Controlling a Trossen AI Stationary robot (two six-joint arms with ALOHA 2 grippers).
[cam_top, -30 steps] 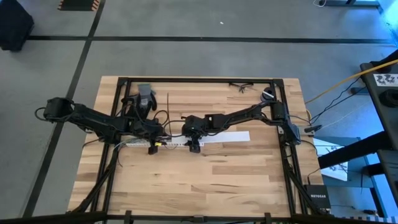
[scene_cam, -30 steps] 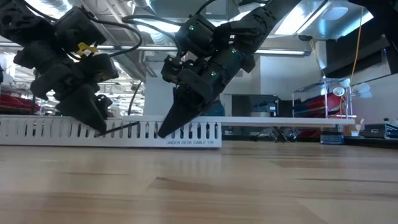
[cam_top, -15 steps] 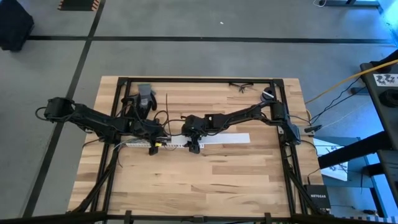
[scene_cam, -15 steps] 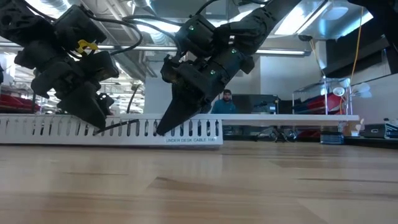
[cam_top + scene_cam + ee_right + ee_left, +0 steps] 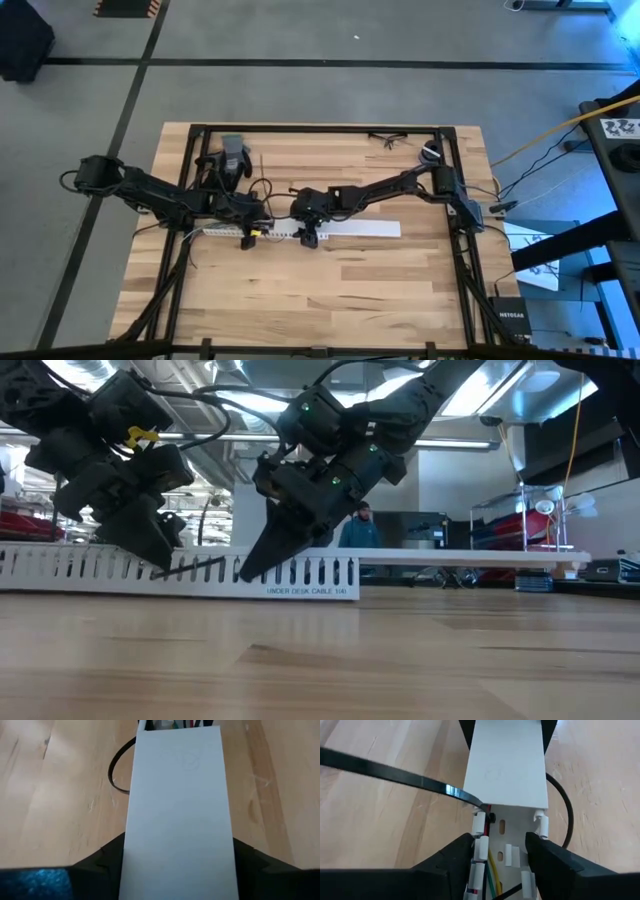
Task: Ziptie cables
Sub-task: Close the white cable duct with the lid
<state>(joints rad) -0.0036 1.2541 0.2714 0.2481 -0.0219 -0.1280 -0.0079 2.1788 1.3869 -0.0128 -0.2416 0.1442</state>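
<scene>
The white slotted channel (image 5: 360, 228) lies flat across the table's middle; it also shows in the low view (image 5: 320, 572). Thin yellow, green and red cables (image 5: 491, 866) lie inside its open left part. A black ziptie (image 5: 395, 775) runs into a slot in the channel's wall and bows out as a loop (image 5: 567, 815) on the other side. My left gripper (image 5: 245, 238) straddles the slotted part. My right gripper (image 5: 310, 236) straddles the covered part (image 5: 177, 795), just to the right. Both are closed onto the channel's width. My left gripper (image 5: 500, 850) has one finger on each outer side wall of the channel's slotted part (image 5: 479, 851), beside the ziptie's slot. The fingers slant down from above, across the channel, which rests on the table. My right gripper (image 5: 177, 855) has one finger on each long side of the channel's covered part (image 5: 131, 845). The fingers slant down from above, across the channel, which lies flat on the table.
A grey object (image 5: 232, 155) lies at the far left. Spectacles (image 5: 385, 138) and a small round thing (image 5: 430, 152) lie at the far right. A black frame (image 5: 320, 128) rims the table. A person (image 5: 358, 525) stands far behind. Bare wood lies toward the near edge.
My right gripper has gone a little toward the table's left along the channel. The channel's right end has shifted slightly toward the near edge. The ziptie's free end has tipped a little toward the table's left.
</scene>
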